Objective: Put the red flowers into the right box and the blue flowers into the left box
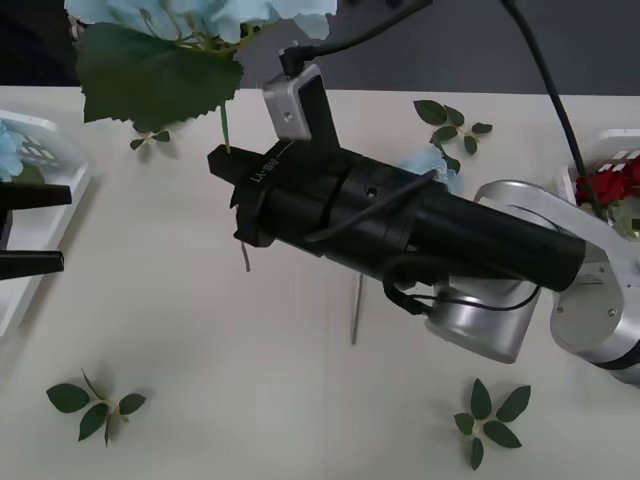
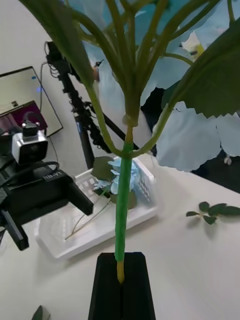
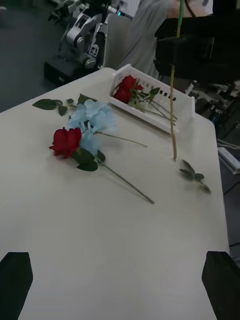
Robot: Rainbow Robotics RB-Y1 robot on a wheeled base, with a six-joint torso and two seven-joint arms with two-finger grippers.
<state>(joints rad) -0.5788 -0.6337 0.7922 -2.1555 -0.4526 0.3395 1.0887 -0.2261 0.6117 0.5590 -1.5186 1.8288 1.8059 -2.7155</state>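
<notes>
right gripper (image 2: 120, 280): pinching a blue flower (image 2: 165, 70) stem, lifted mid-table
left gripper (image 3: 120, 280): spread, moving over left box (image 1: 45, 175)
done: roses in right box (image 3: 185, 107)
left for you: one rose (image 3: 65, 141), one blue flower (image 3: 95, 117)

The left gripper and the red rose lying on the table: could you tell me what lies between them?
Bare table. In the left wrist view, nothing lies between the open left gripper and the red rose.
</notes>
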